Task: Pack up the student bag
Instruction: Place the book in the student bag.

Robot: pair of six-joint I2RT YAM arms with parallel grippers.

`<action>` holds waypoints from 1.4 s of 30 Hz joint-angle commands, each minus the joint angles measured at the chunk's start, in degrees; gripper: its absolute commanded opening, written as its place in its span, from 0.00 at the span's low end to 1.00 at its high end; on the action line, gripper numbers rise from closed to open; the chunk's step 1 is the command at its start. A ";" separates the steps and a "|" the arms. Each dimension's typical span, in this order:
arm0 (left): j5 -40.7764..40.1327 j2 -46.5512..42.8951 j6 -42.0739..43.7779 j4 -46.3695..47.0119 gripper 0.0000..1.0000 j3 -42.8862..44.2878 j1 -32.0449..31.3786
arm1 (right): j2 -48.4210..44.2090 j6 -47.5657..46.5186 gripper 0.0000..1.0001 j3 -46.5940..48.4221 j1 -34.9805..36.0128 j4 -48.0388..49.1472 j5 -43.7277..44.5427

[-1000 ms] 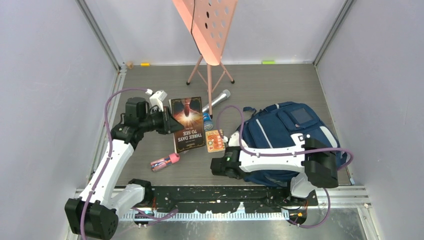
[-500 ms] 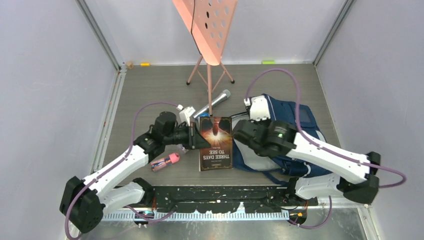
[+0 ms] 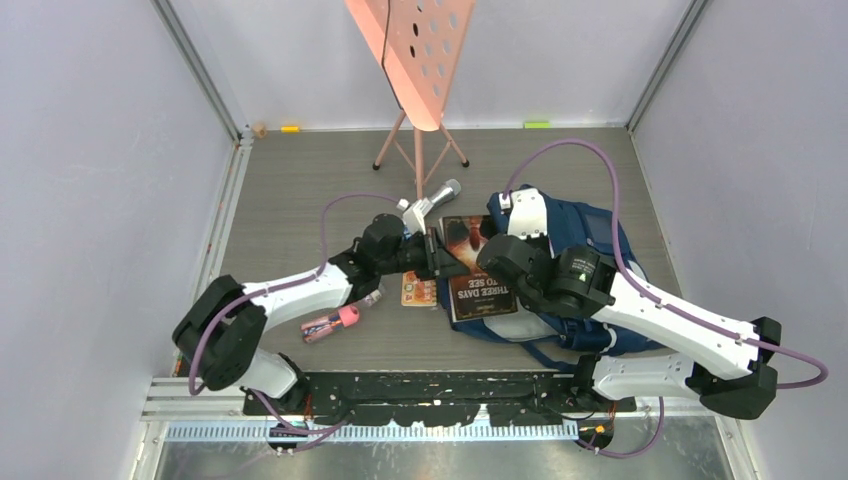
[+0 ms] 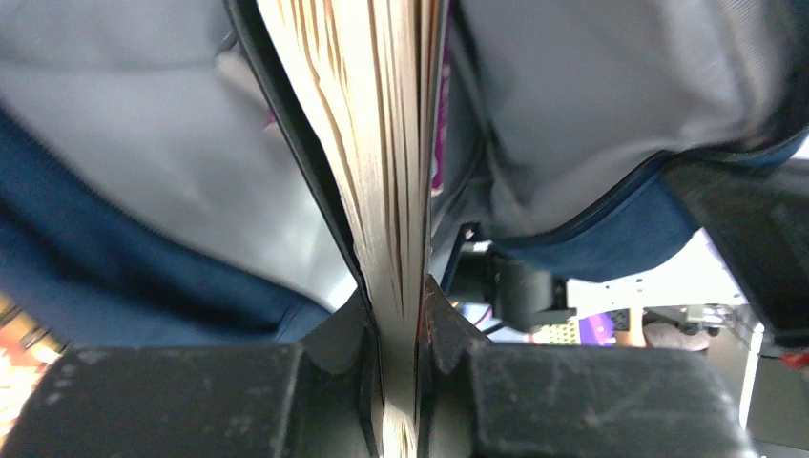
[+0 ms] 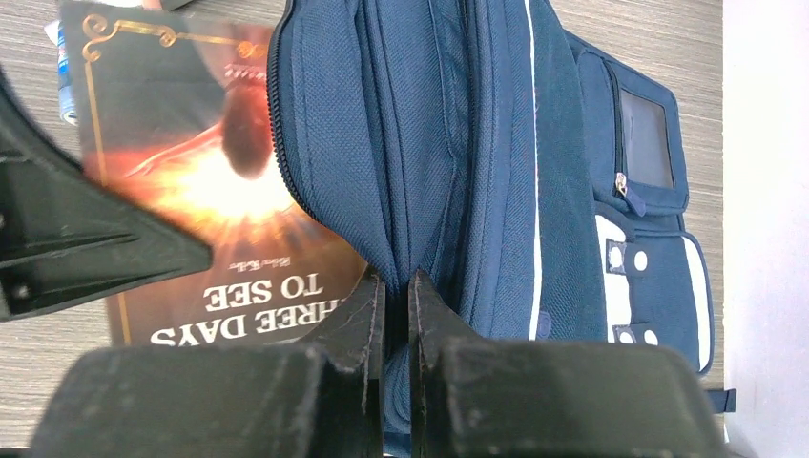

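While the book [image 3: 478, 268] sits at the bag's mouth: the step in hand looks like feeding it into the main compartment. That is not yet done, since most of the cover shows outside in the top view.
Student bag [image 3: 600, 245]: lying on the desk [image 3: 300, 190] at the right, beyond the right arm's base, with its opening turned toward the middle and its front pockets up.
Left fingers [image 4: 334, 348]: clamped on the book's page edge, one on each cover. They hold the edge away from the bag, so the far edge leads in. Grey lining shows on both sides of the pages in the wrist view, so that edge seems already between the bag's walls.
Right fingers [image 5: 363, 315]: pinched together on a fold of navy fabric at the zip rim — likely lifting that lip so the mouth gapes and the bag stays put against the push.
Book's attitude: cover up, title upside down from the arms' side.
Others on the desk: a microphone [image 3: 432, 200] just behind the left wrist, an orange card [image 3: 416, 291] beside the book, a pink case [image 3: 330, 323] near the left forearm, and a music stand [image 3: 415, 150] at the back.
Risk: a corner may catch on the zip or an inner divider — and if the lip slackens, the mouth could close on it.
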 commanded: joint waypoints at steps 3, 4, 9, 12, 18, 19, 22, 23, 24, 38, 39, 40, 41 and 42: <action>-0.70 5.54 -5.30 17.39 0.00 8.34 -1.65 | -3.08 -1.07 0.00 0.87 0.41 9.86 3.18; -0.44 7.07 -5.74 18.08 0.00 9.38 -2.17 | -3.25 -1.09 0.00 0.80 0.41 9.96 3.29; -1.04 15.15 -6.84 20.25 0.00 15.10 -4.48 | -3.46 -1.59 0.00 0.82 0.41 10.14 3.85; -2.50 19.84 -6.83 20.73 0.00 17.64 -5.93 | -3.66 -1.87 0.01 0.67 0.41 10.79 3.67; -5.35 26.16 -5.50 16.23 0.00 21.05 -8.26 | -3.89 -1.95 0.00 0.09 0.41 11.81 2.88; -5.85 26.65 -4.37 14.47 0.03 21.55 -8.55 | -3.87 -2.02 0.00 0.04 0.41 11.97 2.77; -8.06 26.41 -0.11 7.96 0.21 22.45 -8.96 | -3.83 -2.17 0.00 -0.07 0.41 12.01 2.41; -9.29 25.73 1.89 4.87 0.29 22.83 -9.05 | -3.93 -2.21 0.00 -0.15 0.41 11.91 2.40; -10.73 24.90 4.28 1.36 0.38 23.51 -9.27 | -3.99 -2.21 0.00 -0.17 0.41 11.93 2.39; -16.93 16.80 15.54 -16.35 0.78 22.09 -10.11 | -5.34 -0.55 0.00 -0.76 0.41 9.15 2.85; -16.13 17.16 14.97 -14.89 0.75 21.68 -10.19 | -5.35 -0.45 0.00 -0.74 0.41 9.15 2.79; -14.86 17.43 14.29 -12.87 0.72 21.38 -10.22 | -5.43 -0.39 0.00 -0.72 0.41 9.15 2.76; -13.64 17.87 13.62 -11.07 0.71 21.01 -10.34 | -5.44 -0.32 0.00 -0.71 0.41 9.10 2.71; -12.52 18.32 12.85 -9.48 0.69 20.78 -10.50 | -5.51 -0.28 0.00 -0.71 0.41 9.14 2.67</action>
